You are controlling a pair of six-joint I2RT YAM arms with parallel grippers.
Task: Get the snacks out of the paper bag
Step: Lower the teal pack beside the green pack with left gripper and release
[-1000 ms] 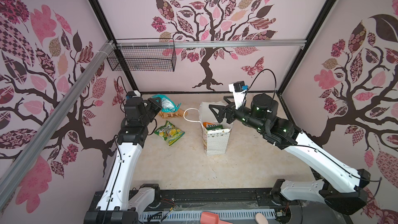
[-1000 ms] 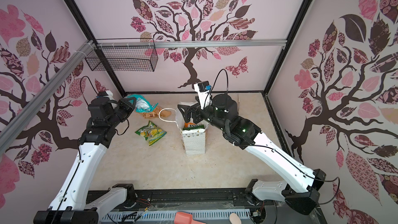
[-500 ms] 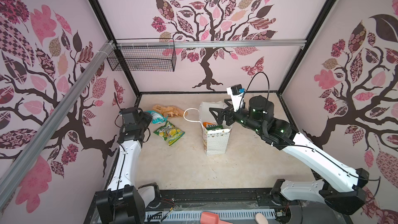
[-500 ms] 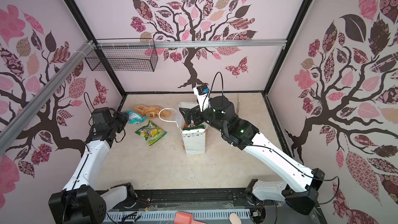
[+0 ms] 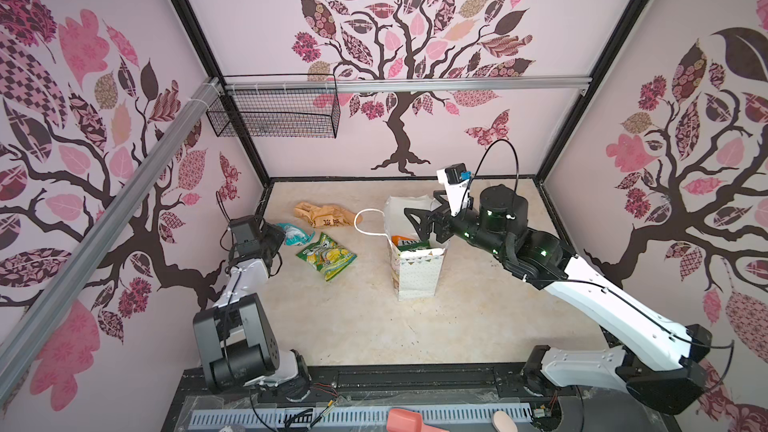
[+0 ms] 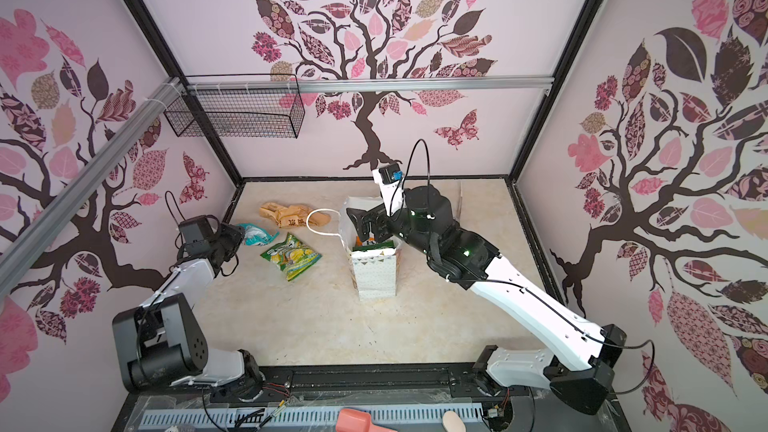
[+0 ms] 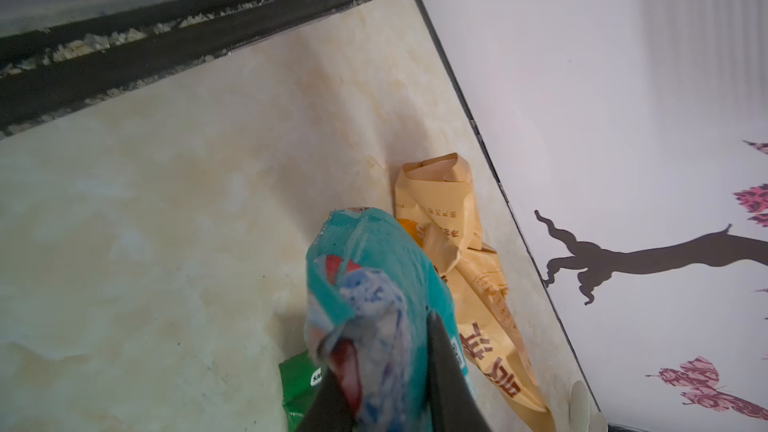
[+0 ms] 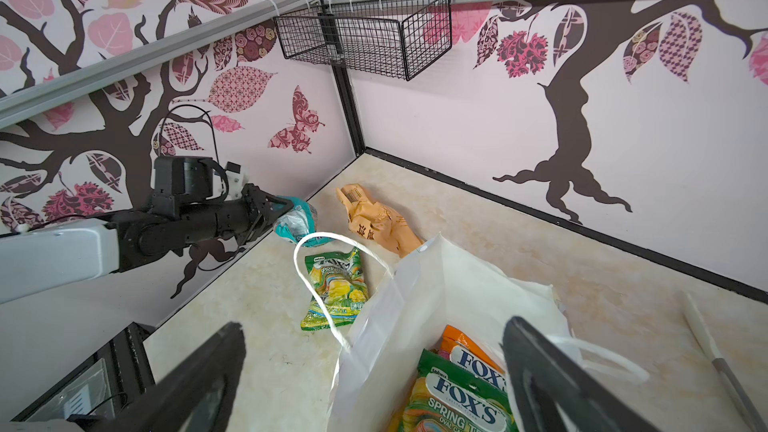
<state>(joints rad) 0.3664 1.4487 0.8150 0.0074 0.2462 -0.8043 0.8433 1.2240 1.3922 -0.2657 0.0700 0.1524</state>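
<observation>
Teal foil bunches between the pinching fingers of the left gripper (image 8: 270,211), which holds the teal packet (image 5: 296,235) low by the left wall. It is just beside the tan packet (image 5: 322,216) and the green-and-yellow packet (image 5: 327,256) lying out on the table, apparently the chosen drop spot. The right gripper (image 5: 415,224) hovers with jaws spread wide over the mouth of the upright paper bag (image 5: 415,276) at mid-table. More snacks (image 8: 457,392) wait inside, likely its next pick.
</observation>
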